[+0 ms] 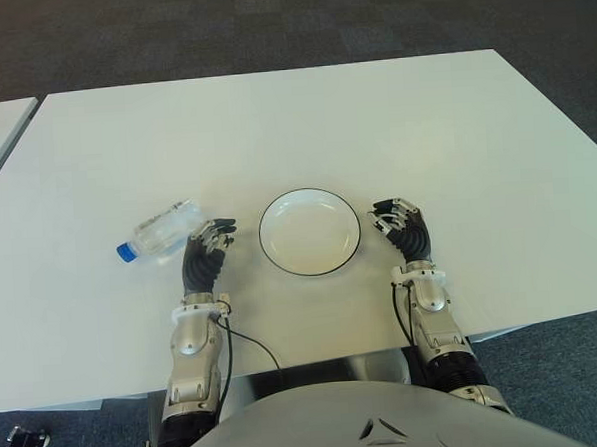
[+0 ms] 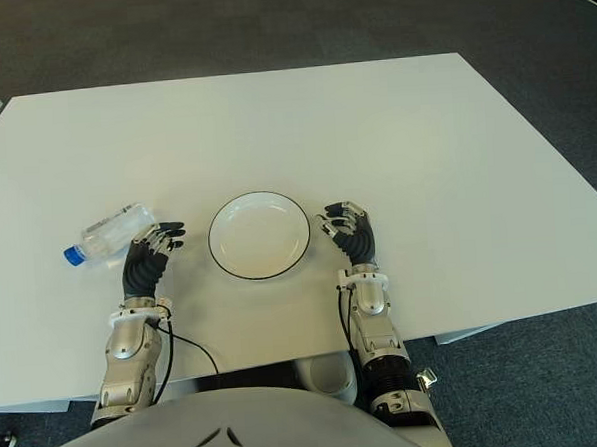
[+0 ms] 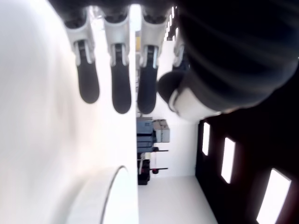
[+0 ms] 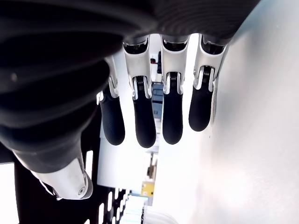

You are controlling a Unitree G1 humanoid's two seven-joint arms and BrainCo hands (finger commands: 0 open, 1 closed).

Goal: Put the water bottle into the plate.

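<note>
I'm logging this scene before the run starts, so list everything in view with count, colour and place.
water bottle: one, clear with a blue cap, lying on its side on the table, to the robot's left of the plate, just beyond the left hand.
plate: one, white with a dark rim, nothing in it, between the two hands.
table: one main, white; a second white top shows at the far left edge.
floor: dark grey carpet.
left hand: open, holding nothing, beside the bottle.
right hand: open, holding nothing, right of the plate.
</note>
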